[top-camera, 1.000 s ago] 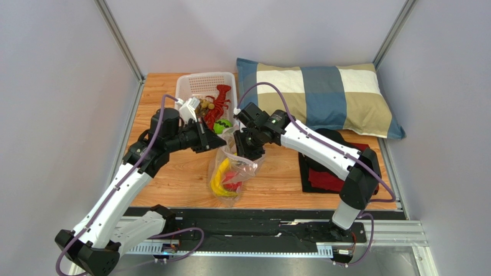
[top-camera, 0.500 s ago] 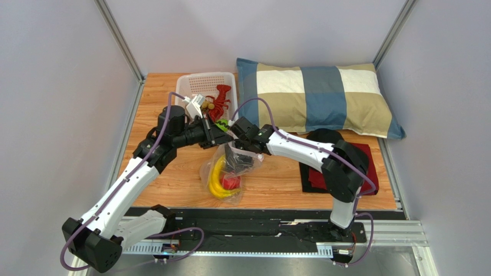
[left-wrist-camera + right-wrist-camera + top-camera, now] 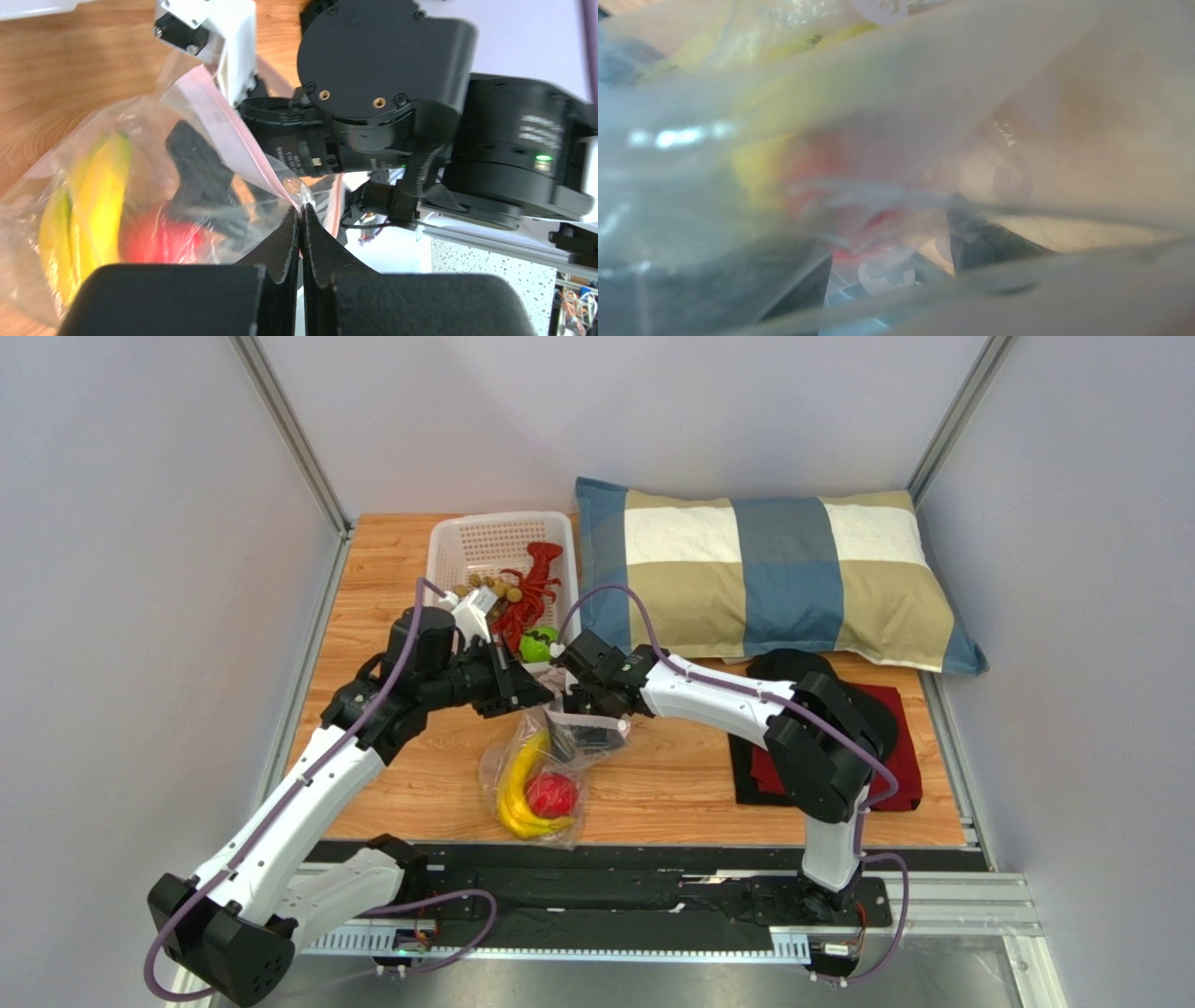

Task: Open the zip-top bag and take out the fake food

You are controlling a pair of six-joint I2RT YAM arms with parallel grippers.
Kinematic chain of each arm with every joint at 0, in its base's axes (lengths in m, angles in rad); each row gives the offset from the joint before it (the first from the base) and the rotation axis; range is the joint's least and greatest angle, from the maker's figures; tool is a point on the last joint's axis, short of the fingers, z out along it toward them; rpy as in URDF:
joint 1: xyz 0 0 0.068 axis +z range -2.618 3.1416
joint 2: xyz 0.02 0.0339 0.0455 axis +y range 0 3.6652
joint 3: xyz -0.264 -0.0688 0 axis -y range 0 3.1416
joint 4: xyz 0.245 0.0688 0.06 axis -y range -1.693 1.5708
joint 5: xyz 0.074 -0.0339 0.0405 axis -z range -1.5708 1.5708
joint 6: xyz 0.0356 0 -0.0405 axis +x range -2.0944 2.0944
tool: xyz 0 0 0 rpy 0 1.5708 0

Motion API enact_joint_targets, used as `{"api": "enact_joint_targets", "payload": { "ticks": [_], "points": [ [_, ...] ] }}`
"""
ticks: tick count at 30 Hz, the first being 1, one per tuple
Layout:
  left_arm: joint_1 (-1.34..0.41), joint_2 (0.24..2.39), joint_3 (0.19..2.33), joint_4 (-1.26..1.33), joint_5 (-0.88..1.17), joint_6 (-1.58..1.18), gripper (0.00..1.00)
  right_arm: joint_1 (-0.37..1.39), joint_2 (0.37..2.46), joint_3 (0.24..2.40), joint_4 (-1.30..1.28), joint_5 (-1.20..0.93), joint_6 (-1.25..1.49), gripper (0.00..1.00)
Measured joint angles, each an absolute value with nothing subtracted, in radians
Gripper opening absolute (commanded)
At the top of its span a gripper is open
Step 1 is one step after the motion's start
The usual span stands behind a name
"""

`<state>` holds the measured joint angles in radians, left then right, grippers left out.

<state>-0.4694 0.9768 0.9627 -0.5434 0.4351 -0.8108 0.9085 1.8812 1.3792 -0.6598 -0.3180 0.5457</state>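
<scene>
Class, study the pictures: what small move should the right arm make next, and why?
Probably ease the right jaws down onto the red fruit and close. They sit open inside the bag, near it, while the left jaws pinch its rim.

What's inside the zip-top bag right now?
Through the zip-top bag's clear wall: a yellow banana bunch and a red round fruit, with the right gripper pushed in through the mouth. Anything beneath them is hidden by crinkled plastic.

On the tabletop, the zip-top bag, holding a banana bunch and round fruit, lies before the basket; the pillow lies to the basket's right.
</scene>
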Motion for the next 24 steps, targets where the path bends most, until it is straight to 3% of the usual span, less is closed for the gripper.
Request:
{"api": "enact_joint_targets", "payload": {
  "ticks": [1, 4, 5, 17, 22, 23, 24],
  "points": [
    [-0.468, 0.978, 0.962, -0.553, 0.434, -0.807, 0.0, 0.908, 1.885, 1.391, -0.682, -0.295, 0.529, 0.4],
    [-0.462, 0.978, 0.963, -0.57, 0.432, -0.796, 0.0, 0.908, 1.911, 1.445, -0.785, -0.187, 0.454, 0.05],
    [-0.46, 0.978, 0.963, -0.574, 0.431, -0.793, 0.0, 0.908, 1.916, 1.447, -0.809, -0.149, 0.433, 0.0],
    [-0.448, 0.981, 0.961, -0.584, 0.436, -0.783, 0.0, 0.908, 1.985, 1.416, -0.921, 0.023, 0.351, 0.01],
    [-0.436, 0.981, 0.961, -0.585, 0.449, -0.78, 0.0, 0.902, 1.928, 1.458, -0.984, 0.025, 0.317, 0.15],
    [-0.433, 0.981, 0.962, -0.589, 0.45, -0.778, 0.02, 0.901, 1.898, 1.461, -0.991, 0.018, 0.312, 0.16],
    [-0.43, 0.981, 0.964, -0.598, 0.45, -0.776, 0.1, 0.899, 1.868, 1.464, -0.994, 0.006, 0.308, 0.18]
  ]
}}
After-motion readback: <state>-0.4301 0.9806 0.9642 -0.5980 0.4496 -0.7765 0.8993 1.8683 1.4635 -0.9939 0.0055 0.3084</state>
